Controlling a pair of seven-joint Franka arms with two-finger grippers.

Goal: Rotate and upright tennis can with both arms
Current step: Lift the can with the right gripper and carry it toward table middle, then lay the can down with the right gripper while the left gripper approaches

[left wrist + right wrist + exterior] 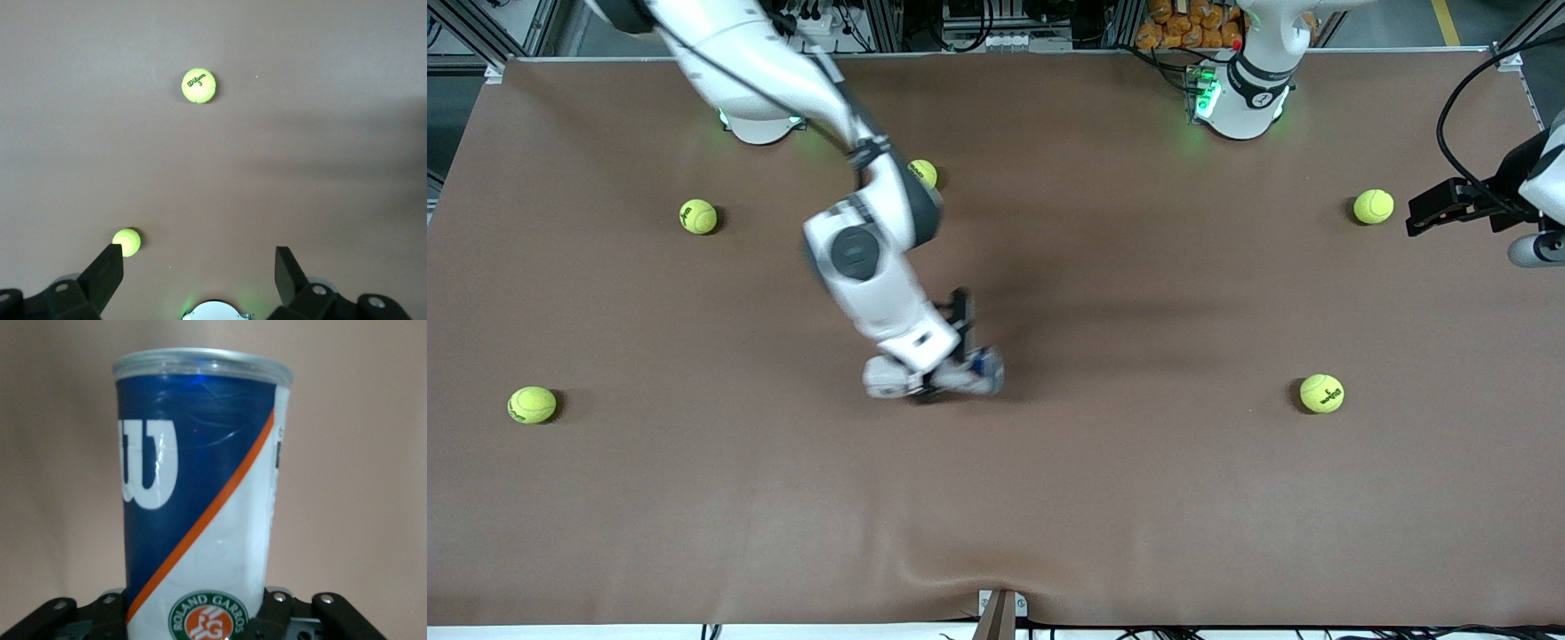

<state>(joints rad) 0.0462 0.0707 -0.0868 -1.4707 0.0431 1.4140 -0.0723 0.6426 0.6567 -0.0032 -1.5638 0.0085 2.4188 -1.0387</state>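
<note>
Tennis ball [532, 404] near the table [1049, 498] edge at the right arm's end, toward the front-camera side. A second tennis ball [698, 216] lies closer to the robots' edge, with a third ball [923, 172] partly hidden by the right arm [871, 267].

The right arm reaches from its base out over mid-table. Right gripper [951, 369] is low at the tennis can [983, 369], roughly central on the table. In the right wrist view the can [200, 493] fills the frame between the fingers [110, 610], one finger at each side of its labelled wall, navy panel with the white W and an orange stripe showing. Fingers are about half open against the can; contact appears at both sides. From the front the can shows below the wrist, on its side.

Fourth tennis ball [1321, 393] toward the left arm's end. Fifth tennis ball [1373, 206] near that end, closer to the robots' edge.

Left gripper [1427, 213] waits over the left arm's end of the table, beside the fifth ball. Left wrist view: fingers [107, 273] spread wide apart, nothing between them.
</note>
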